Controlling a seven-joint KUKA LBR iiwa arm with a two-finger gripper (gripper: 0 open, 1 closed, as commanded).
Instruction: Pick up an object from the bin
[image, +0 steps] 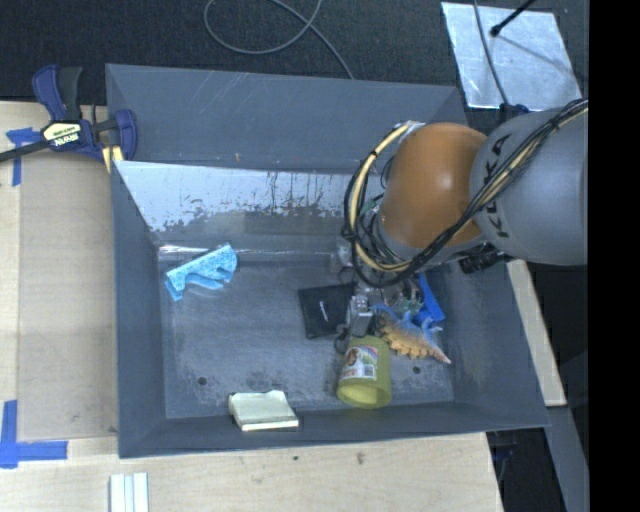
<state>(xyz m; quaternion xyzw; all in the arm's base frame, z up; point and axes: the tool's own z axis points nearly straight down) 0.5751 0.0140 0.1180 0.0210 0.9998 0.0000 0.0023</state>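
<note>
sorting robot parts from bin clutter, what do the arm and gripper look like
Rounded grey arm with dark lettering, a glossy orange-brown dome cover at the wrist, black and yellow cables looped around it, and a small dark metal gripper beneath.

light blue brush-like thing (202, 270) at left; pale yellow pad (263, 410) at the front, well apart

Dark lettering "KUKA" runs along the grey arm (530, 190) casing, partly behind cables. Label on the yellow-green jar (364, 375): illegible.
</note>
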